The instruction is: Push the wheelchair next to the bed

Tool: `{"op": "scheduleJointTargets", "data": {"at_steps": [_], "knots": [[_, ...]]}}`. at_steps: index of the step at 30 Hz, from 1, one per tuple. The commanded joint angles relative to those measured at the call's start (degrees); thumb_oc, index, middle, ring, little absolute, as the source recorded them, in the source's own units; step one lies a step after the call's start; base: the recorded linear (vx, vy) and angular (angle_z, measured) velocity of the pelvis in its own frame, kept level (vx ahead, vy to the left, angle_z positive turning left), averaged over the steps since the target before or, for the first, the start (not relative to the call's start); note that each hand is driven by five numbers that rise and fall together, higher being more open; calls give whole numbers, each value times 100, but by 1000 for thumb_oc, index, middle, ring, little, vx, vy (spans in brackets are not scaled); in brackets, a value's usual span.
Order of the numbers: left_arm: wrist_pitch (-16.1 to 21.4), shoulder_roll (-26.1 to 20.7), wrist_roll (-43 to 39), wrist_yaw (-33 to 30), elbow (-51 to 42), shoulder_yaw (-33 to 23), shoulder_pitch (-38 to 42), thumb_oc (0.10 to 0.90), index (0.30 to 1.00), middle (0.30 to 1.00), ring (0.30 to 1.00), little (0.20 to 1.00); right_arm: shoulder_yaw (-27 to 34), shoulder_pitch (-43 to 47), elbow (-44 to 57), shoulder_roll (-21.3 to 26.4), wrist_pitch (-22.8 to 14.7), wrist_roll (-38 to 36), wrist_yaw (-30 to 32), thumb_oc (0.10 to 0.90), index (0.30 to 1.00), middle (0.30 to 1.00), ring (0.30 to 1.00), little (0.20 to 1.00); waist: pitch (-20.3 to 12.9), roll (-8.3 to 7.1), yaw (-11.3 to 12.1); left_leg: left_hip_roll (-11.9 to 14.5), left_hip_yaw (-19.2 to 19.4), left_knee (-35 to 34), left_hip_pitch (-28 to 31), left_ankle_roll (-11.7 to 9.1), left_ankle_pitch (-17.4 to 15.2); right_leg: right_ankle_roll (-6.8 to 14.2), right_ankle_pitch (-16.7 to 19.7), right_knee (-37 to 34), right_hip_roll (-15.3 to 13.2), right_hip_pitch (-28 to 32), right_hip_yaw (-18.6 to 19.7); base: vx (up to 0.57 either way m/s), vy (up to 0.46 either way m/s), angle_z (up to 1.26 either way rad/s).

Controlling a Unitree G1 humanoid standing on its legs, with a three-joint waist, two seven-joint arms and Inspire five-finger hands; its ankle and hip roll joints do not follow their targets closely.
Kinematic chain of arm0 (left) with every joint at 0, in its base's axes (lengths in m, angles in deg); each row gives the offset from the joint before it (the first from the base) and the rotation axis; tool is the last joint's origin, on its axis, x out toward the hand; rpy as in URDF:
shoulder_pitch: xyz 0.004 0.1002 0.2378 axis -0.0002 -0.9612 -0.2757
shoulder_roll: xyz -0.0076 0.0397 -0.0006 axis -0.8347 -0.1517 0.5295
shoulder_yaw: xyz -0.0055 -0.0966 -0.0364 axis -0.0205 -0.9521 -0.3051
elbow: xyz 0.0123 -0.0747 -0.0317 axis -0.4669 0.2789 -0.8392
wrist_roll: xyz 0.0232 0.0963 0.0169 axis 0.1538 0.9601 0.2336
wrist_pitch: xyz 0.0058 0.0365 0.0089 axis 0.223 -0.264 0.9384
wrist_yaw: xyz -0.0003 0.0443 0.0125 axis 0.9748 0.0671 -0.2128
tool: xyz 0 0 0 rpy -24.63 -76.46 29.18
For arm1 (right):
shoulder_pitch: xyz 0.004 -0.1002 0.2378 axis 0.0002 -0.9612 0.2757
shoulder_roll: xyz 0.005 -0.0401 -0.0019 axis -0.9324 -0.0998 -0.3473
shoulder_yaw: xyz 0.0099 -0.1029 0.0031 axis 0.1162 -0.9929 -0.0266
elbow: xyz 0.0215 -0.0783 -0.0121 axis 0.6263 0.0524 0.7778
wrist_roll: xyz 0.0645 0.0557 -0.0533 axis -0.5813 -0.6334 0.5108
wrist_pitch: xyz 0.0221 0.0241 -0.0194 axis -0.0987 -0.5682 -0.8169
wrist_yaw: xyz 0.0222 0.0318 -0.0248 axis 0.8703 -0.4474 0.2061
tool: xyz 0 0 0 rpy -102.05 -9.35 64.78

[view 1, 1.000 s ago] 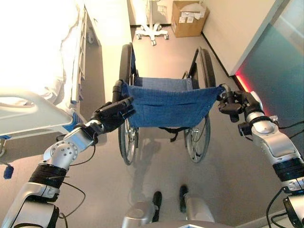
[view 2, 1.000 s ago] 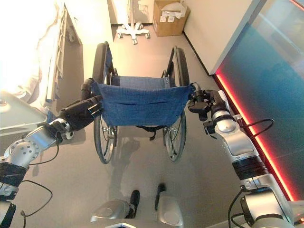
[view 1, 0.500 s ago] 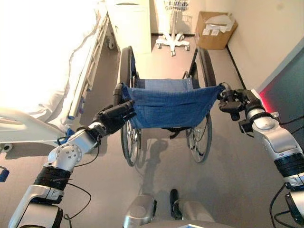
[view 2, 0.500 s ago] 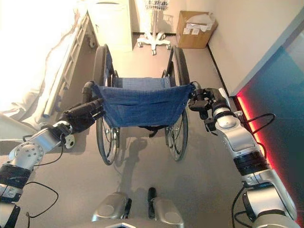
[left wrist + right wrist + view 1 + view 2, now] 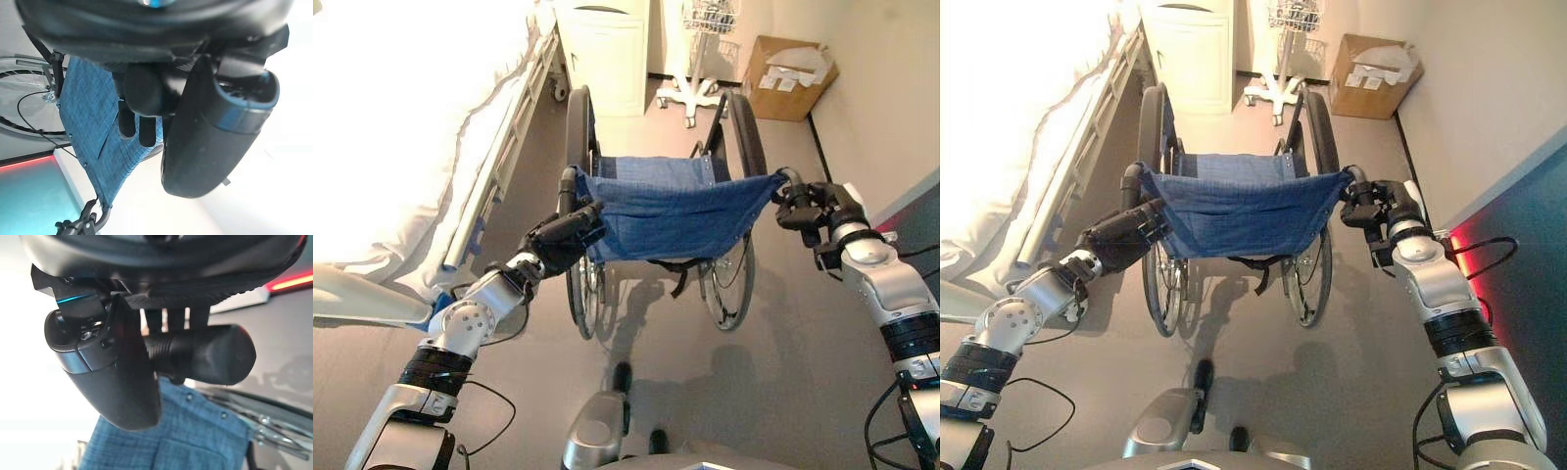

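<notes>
- The left hand (image 5: 558, 238) grips the left black push handle of the blue-fabric wheelchair (image 5: 671, 211).
- The right hand (image 5: 815, 208) grips the right handle.
- The white bed (image 5: 401, 147) stands beside its left wheel.

wheelchair (image 5: 666, 211) rolled forward alongside bed (image 5: 401, 147), cabinet (image 5: 604, 54) now nearer ahead
</notes>
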Motion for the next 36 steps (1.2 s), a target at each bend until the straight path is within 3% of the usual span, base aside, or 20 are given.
{"op": "scheduleJointTargets", "data": {"at_steps": [1,3,5,8,10,11,13,14,17,19,21,22,23,24,26,27,29,33,36], "knots": [[647,200,-388,308,-264,-521,1621,400,300,300,300,300,-743,-55,1188,-353,-1371,-319,-543,400,300,300,300,300,-1284,31,-287,-429,252,369,-482,275,-188,927,1833,2023,206,-546,-819,291,-40,-16],[636,-8,-537,206,-242,-494,1753,400,300,300,300,300,-834,82,1172,-419,-1356,-459,-428,400,300,300,300,300,-1299,62,-249,-489,18,353,-325,341,-227,1111,2303,2735,203,-1056,-752,302,-63,-20],[622,-138,-638,203,-220,-464,1815,400,300,300,300,300,-848,96,1148,-478,-1336,-449,-380,400,300,300,300,300,-1322,97,-271,-548,-204,427,-245,344,-257,1049,2159,2523,52,-1269,-644,317,-63,-1],[674,-293,-899,154,-265,-417,1940,400,300,300,300,300,-823,46,1127,-455,-1336,-291,-410,400,300,300,300,300,-1281,242,-372,-559,-643,719,-13,293,-486,719,1635,1349,-564,-1529,-750,326,-100,33],[786,-192,-858,145,-271,-411,1956,400,300,300,300,300,-781,-3,1078,-424,-1418,-246,-447,400,300,300,300,300,-1163,276,-495,-573,-882,845,294,278,-790,665,1702,475,-898,-1745,-656,355,-197,43],[856,-146,-828,107,-305,-408,1927,400,300,300,300,300,-728,-14,1059,-394,-1436,-245,-506,400,300,300,300,300,-1067,266,-583,-581,-1005,914,474,256,-1019,725,1958,35,-1079,-1896,-484,431,-299,50],[906,-70,-735,-2,-427,-471,1863,400,300,300,300,300,-655,-5,1058,-371,-1439,-230,-593,400,300,300,300,300,-949,251,-657,-516,-1138,955,667,208,-1263,846,2128,-344,-1175,-1977,-247,336,-290,42],[978,-37,-638,-20,-503,-592,1703,400,300,300,300,300,-575,10,1155,-366,-1362,-204,-697,400,300,300,300,300,-847,209,-725,-349,-1224,997,802,140,-1391,935,2248,-293,-1123,-2080,-29,305,-318,52],[1071,-14,-574,-80,-599,-727,1562,400,300,300,300,300,-515,77,1303,-288,-1207,-213,-829,400,300,300,300,300,-835,135,-771,-94,-1304,996,871,-11,-1379,920,2041,-287,-971,-1957,-43,278,-324,74],[1118,38,-542,-187,-669,-801,1550,400,300,300,300,300,-524,200,1398,-155,-1089,-246,-861,400,300,300,300,300,-896,47,-779,198,-1296,1125,855,-120,-1252,822,1935,-385,-892,-1811,-235,291,-362,56],[1134,5,-653,-195,-608,-919,1530,400,300,300,300,300,-529,359,1446,-3,-949,-443,-754,400,300,300,300,300,-950,-38,-762,563,-1067,1611,720,-247,-884,604,1752,-399,-784,-1669,-498,270,-355,52],[1136,6,-671,-197,-591,-937,1523,400,300,300,300,300,-533,374,1450,11,-939,-469,-749,400,300,300,300,300,-952,-43,-763,597,-1039,1696,678,-264,-827,575,1730,-399,-764,-1646,-528,196,-306,38],[1080,20,-710,-121,-553,-1041,1428,400,300,300,300,300,-502,349,1501,34,-896,-467,-735,400,300,300,300,300,-917,-91,-744,705,-833,2346,380,-289,-546,447,1685,-406,-718,-1517,-687,193,-317,19],[1015,35,-700,-78,-576,-1130,1319,400,300,300,300,300,-458,272,1585,45,-861,-416,-753,400,300,300,300,300,-881,-130,-723,728,-690,2857,153,-258,-470,350,1657,-401,-692,-1429,-796,188,-308,10],[924,65,-688,-58,-650,-1221,1165,400,300,300,300,300,-378,124,1706,69,-816,-347,-777,400,300,300,300,300,-854,-142,-706,719,-563,3310,-106,-210,-482,241,1599,-377,-625,-1311,-913,228,-205,7],[895,118,-648,8,-652,-1288,1052,400,300,300,300,300,-320,26,1785,86,-765,-310,-805,400,300,300,300,300,-844,-117,-673,549,-550,3354,-253,-165,-565,197,1540,-371,-553,-1195,-975,267,-150,20],[894,146,-637,84,-590,-1308,1023,400,300,300,300,300,-323,22,1777,54,-731,-274,-807,400,300,300,300,300,-843,-69,-660,454,-476,3131,-268,-182,-552,178,1469,-370,-477,-1106,-1027,258,-73,41],[1009,289,-491,142,-413,-1192,1100,400,300,300,300,300,-567,230,1497,-205,-743,-113,-704,400,300,300,300,300,-812,158,-595,241,-10,1585,-273,-374,-140,144,1200,-356,-155,-784,-1151,304,-33,41],[1118,359,-427,413,-160,-1069,1015,400,300,300,300,300,-755,191,1303,-323,-839,-92,-534,400,300,300,300,300,-895,308,-470,141,721,138,-484,-455,411,110,963,-477,125,-362,-1326,408,-47,14]]}}
